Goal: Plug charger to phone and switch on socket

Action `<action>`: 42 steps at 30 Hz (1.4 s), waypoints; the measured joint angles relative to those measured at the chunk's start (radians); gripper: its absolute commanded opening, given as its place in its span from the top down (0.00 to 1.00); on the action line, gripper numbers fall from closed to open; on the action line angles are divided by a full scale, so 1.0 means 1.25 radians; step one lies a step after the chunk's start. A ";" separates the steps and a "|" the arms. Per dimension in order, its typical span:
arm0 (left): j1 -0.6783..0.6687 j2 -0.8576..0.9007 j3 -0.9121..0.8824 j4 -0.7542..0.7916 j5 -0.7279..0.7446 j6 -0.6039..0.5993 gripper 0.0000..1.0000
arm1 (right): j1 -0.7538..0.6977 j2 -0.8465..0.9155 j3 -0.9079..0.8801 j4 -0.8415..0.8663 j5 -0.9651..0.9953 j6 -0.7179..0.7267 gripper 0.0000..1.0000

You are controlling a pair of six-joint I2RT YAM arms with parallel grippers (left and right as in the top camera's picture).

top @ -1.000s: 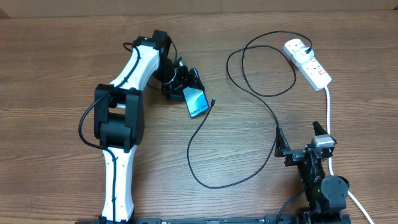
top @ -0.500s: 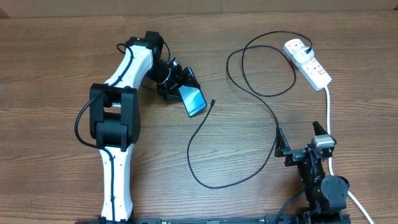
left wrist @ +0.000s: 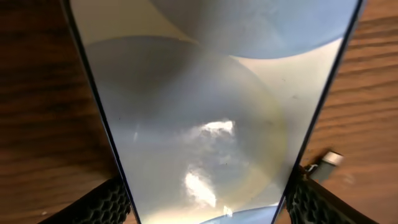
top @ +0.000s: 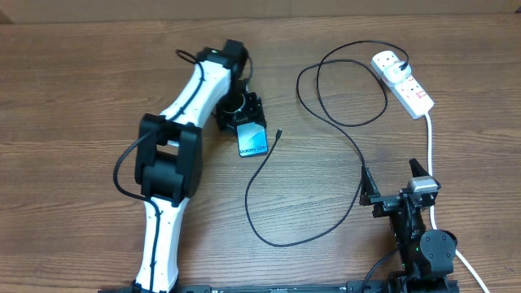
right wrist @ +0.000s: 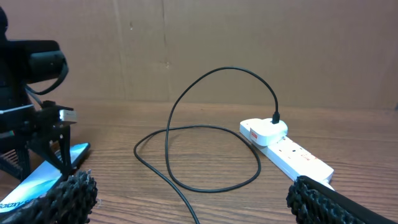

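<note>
Overhead: phone top end hidden under left hand, socket switches too small to read on or off, thick white cord drops out of sight behind right arm. Left wrist view: phone runs off top and bottom edges, screen just washed-out glare, fingertips only slivers at the bottom corners, connector tip soft and blurred. Right wrist view: phone cut by the left edge and partly behind a finger pad, socket's near end lost at the other pad.
</note>
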 measured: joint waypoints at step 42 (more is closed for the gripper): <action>-0.017 -0.011 -0.030 0.002 -0.168 -0.042 0.02 | 0.000 0.000 0.000 0.000 0.000 0.000 0.00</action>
